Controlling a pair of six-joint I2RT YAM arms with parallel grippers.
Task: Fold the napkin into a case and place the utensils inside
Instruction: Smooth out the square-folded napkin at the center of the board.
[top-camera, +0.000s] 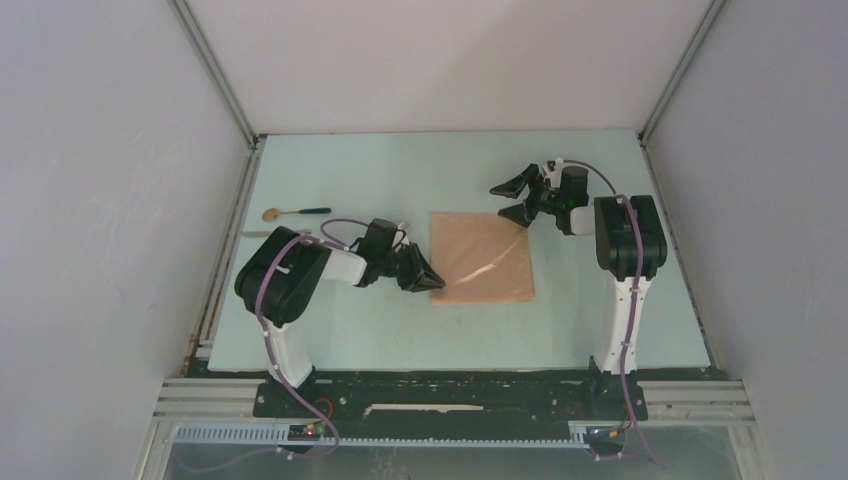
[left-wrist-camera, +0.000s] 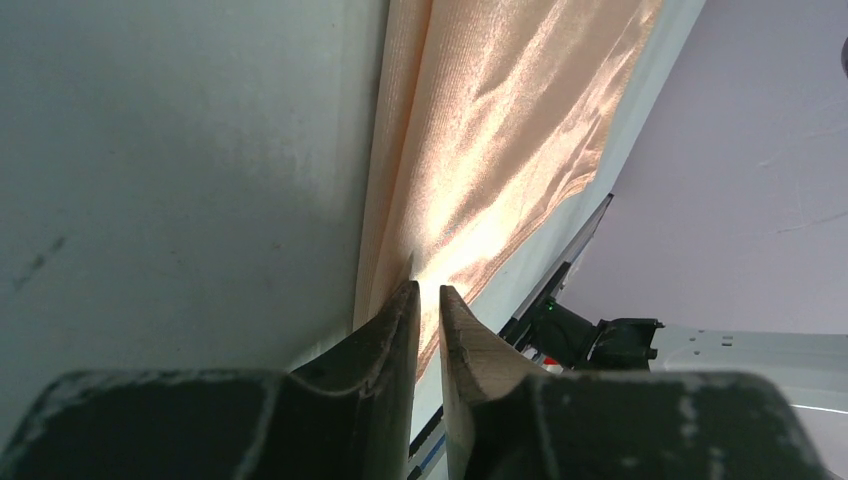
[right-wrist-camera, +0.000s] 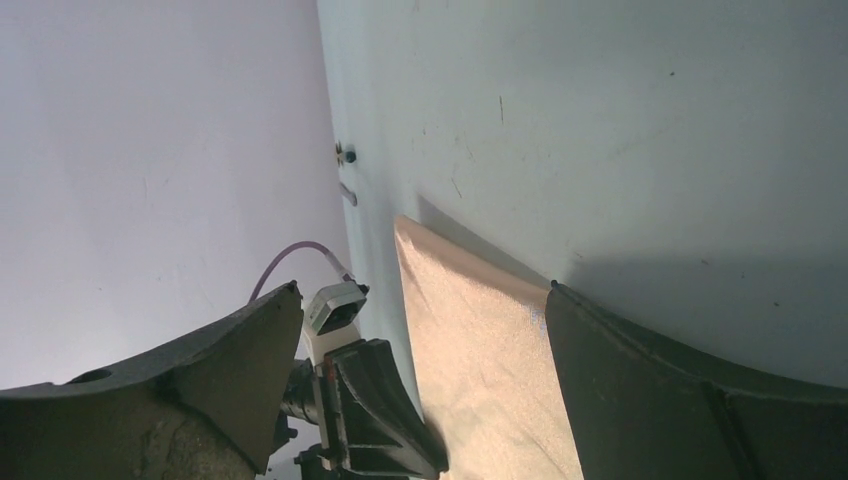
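Observation:
The peach napkin (top-camera: 483, 257) lies spread flat on the pale table, with one bright crease running across it. My left gripper (top-camera: 432, 281) is at the napkin's near-left edge, its jaws closed to a thin slit on that edge (left-wrist-camera: 428, 290). My right gripper (top-camera: 512, 199) is wide open just above the napkin's far-right corner, holding nothing (right-wrist-camera: 420, 290). The napkin also shows in the right wrist view (right-wrist-camera: 470, 350). The spoon (top-camera: 295, 212), with a gold bowl and dark handle, lies at the far left. A thin silvery piece (top-camera: 262, 235) lies just near of it. No folded case is visible.
White walls with metal rails (top-camera: 225, 250) close in the table on the left, right and back. The left arm's elbow (top-camera: 290, 275) sits close to the utensils. The black base bar (top-camera: 450, 395) runs along the near edge.

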